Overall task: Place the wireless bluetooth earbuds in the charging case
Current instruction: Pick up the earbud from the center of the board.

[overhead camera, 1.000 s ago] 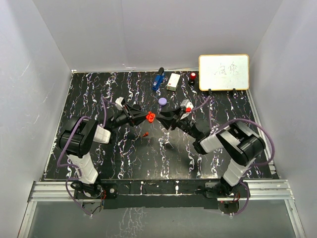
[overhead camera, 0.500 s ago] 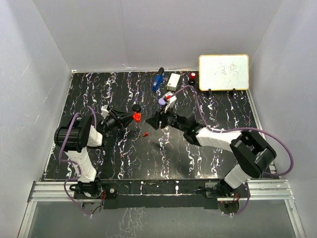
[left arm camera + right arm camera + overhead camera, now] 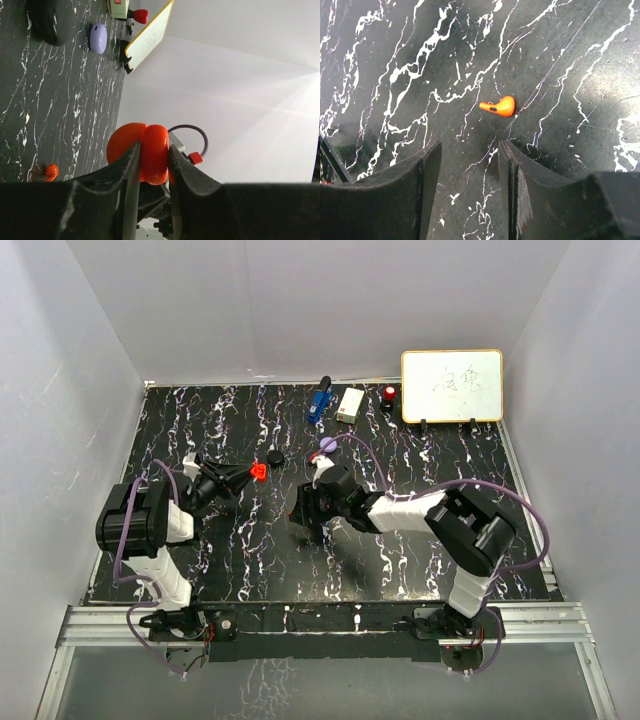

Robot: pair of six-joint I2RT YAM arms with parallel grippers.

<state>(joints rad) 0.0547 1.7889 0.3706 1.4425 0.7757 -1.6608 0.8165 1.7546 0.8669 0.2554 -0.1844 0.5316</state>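
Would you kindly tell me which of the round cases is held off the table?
The red case, gripped by the left end effector; the purple case and the black puck both lie on the table.

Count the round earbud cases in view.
3: red case clamped in the left gripper; black case lying just right of it; purple case farther right, toward the back. More may be hidden.

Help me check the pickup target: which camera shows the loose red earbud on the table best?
Right wrist: the earbud lies whole and sharp on the table, just beyond the open right hand. Left wrist catches the earbud small, lower left. From the top, I cannot make it out.
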